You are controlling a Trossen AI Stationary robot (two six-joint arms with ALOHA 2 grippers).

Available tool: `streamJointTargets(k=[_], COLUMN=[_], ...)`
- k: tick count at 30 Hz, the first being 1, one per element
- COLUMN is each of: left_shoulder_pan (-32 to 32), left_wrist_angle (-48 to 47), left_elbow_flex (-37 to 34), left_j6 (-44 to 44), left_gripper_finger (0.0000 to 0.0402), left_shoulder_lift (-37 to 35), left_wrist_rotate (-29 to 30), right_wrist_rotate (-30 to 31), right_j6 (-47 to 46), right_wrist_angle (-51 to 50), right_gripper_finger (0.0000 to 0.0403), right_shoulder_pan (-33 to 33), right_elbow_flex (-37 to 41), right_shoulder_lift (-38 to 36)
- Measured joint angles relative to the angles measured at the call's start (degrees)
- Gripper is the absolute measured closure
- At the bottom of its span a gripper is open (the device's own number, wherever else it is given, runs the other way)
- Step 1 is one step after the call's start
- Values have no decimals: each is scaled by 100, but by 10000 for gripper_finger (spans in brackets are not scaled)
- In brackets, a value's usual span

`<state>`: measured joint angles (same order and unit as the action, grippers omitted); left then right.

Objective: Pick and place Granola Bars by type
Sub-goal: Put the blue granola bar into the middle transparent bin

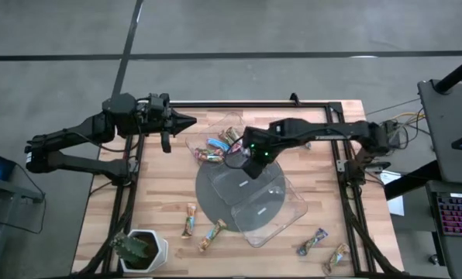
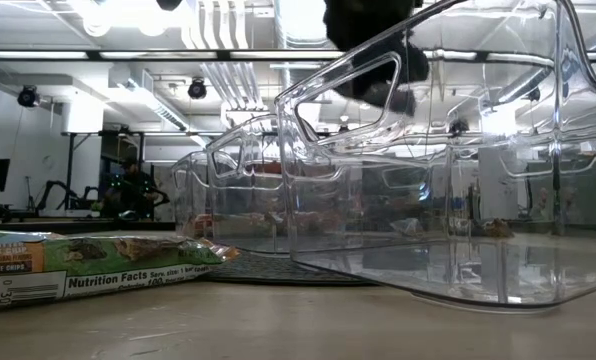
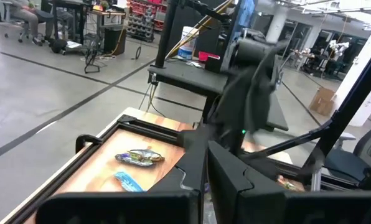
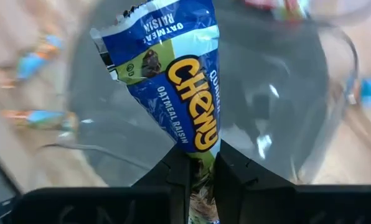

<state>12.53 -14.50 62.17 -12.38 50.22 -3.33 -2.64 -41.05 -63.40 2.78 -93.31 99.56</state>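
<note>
My right gripper [image 4: 201,169] is shut on a blue granola bar [image 4: 173,74] marked "Chewy". In the high view it [image 1: 252,164] hovers over the clear trays [image 1: 271,203] that stand on the grey disc [image 1: 212,192]. More bars lie in the far tray [image 1: 218,146]. Loose bars lie flat on the table near its front edge [image 1: 190,219] [image 1: 213,232] [image 1: 312,242] [image 1: 337,256]. One green-brown bar [image 2: 78,265] shows close up in the low view. My left gripper [image 1: 187,120] waits, shut, at the table's far left. My right gripper pinches the blue bar by one end of its wrapper [image 4: 201,152] between the two fingers [image 4: 176,171]. The rest of the bar sticks out beyond the fingertips, along the fingers. It is lifted clear, above a clear tray and the grey disc.
A white-potted plant [image 1: 142,249] stands at the near left corner. A black frame [image 1: 239,103] runs around the wooden table. The tall clear tray walls [image 2: 428,150] rise around the spot under my right gripper. Two bars [image 3: 139,157] [image 3: 129,180] lie near the far edge.
</note>
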Motion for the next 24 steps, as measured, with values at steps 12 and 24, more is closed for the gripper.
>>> streamJointTargets(k=[12, 24], left_shoulder_pan=[1, 0], left_wrist_angle=[-4, -7], left_elbow_flex=[0, 0], left_j6=[-9, -58], left_gripper_finger=[402, 402], left_shoulder_lift=[0, 0], left_wrist_rotate=[0, -7], right_wrist_rotate=[108, 1016], right_j6=[-514, 55], right_wrist_angle=[-289, -422], right_gripper_finger=[316, 251], right_shoulder_pan=[140, 139], right_elbow_flex=[74, 78], right_shoulder_lift=[282, -21])
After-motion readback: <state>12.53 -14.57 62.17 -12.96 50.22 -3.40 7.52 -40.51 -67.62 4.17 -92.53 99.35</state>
